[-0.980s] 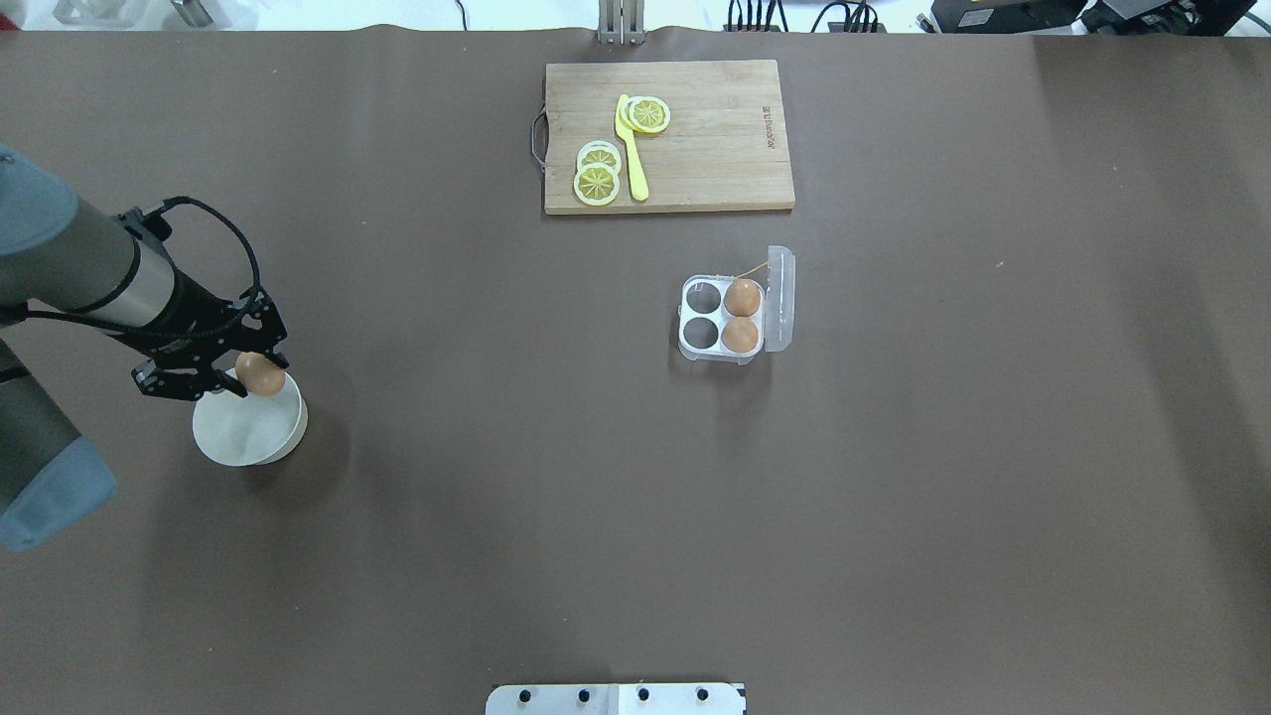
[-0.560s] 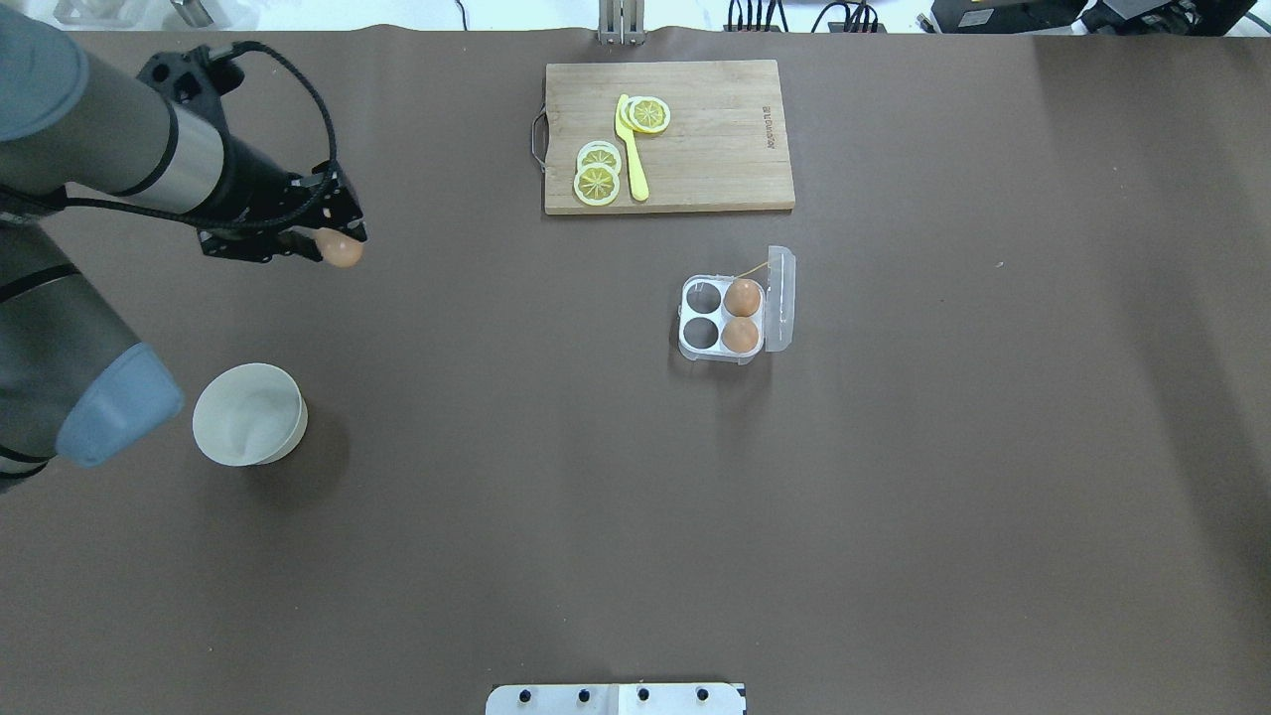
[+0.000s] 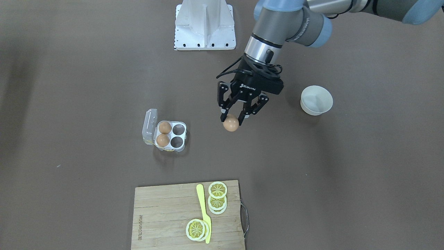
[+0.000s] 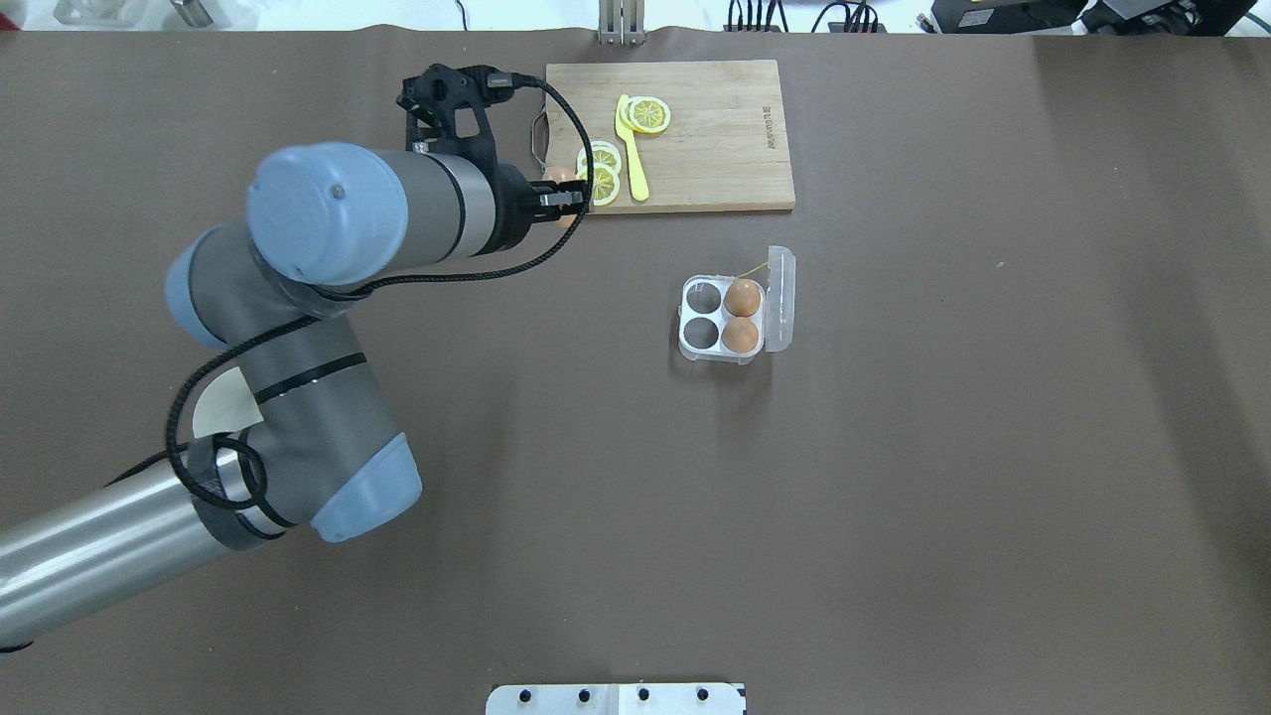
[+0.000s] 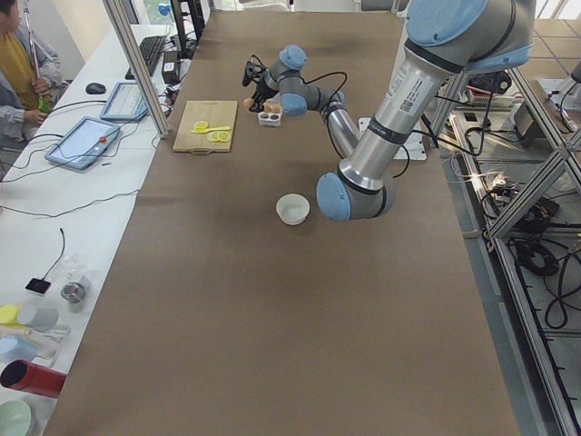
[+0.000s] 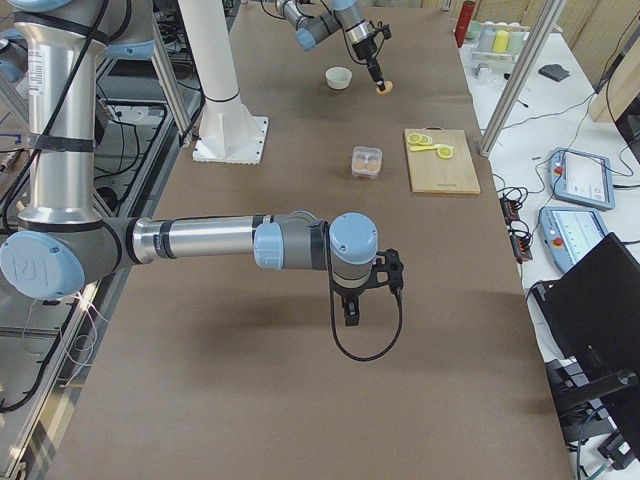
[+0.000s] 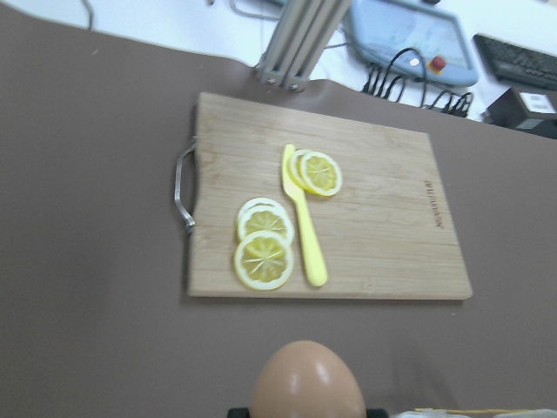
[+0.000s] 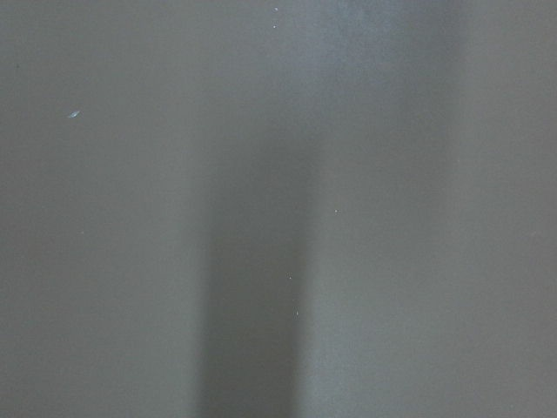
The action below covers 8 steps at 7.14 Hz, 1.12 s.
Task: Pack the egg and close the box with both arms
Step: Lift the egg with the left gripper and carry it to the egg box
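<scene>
My left gripper (image 3: 233, 119) is shut on a light-brown egg (image 3: 231, 124) and holds it above the table, between the white bowl and the box. The egg fills the bottom of the left wrist view (image 7: 308, 385). The box (image 3: 177, 141) is a clear carton with its lid (image 3: 149, 130) standing open. Two eggs (image 3: 164, 127) (image 3: 162, 140) sit in the cups beside the lid, and the other two cups are bare. In the overhead view the box (image 4: 701, 333) lies right of my left gripper (image 4: 562, 199). My right gripper (image 6: 351, 310) shows only in the exterior right view, empty, and I cannot tell whether it is open or closed.
A wooden cutting board (image 4: 705, 149) with lemon slices (image 4: 597, 184) and a yellow knife (image 4: 632, 149) lies beyond the box. A white bowl (image 3: 316, 100) stands on my left side. A white metal stand (image 3: 205, 24) is at the robot's base.
My left arm has lifted the egg out of the white bowl and carried it far to the right and forward, near the cutting board's corner. The box has not moved.
</scene>
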Motion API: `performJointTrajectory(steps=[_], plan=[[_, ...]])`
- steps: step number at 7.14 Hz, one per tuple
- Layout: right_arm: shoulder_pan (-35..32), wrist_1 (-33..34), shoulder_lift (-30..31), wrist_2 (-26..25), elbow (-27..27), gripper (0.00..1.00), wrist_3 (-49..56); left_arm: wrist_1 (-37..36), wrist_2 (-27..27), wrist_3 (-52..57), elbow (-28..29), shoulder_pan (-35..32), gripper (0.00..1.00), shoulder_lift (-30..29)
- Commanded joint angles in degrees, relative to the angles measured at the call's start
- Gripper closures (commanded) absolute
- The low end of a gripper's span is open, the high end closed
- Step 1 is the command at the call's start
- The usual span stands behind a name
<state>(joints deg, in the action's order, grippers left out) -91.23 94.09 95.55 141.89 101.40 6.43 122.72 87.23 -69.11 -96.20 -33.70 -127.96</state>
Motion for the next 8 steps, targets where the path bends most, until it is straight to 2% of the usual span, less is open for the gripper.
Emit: performJointTrajectory(steps=[1, 2, 3, 4, 7, 8], plan=[[0.00, 0.04, 0.52, 0.14, -0.24, 0.00, -0.27, 19.33, -8.88, 5.37, 11.50, 4.33, 1.00, -1.75], [0.00, 0.04, 0.52, 0.23, -0.41, 0.00, -0.28, 22.62, -11.88, 14.35, 16.43, 6.52, 1.00, -4.03], [0.00, 0.04, 0.52, 0.23, -0.41, 0.00, -0.28, 28.13, -14.95, 17.22, 21.53, 8.11, 1.00, -5.18], [0.09, 0.04, 0.43, 0.14, -0.59, 0.00, -0.36, 31.32, -15.33, 19.95, 23.58, 8.47, 1.00, -5.98], [0.00, -0.05, 0.08, 0.14, -1.03, 0.00, -0.28, 36.87, -26.03, 27.87, 26.85, 14.79, 1.00, -7.04], [0.00, 0.04, 0.43, 0.23, -1.12, 0.00, -0.28, 37.06, -26.49, 27.97, 28.16, 15.15, 1.00, -7.39]])
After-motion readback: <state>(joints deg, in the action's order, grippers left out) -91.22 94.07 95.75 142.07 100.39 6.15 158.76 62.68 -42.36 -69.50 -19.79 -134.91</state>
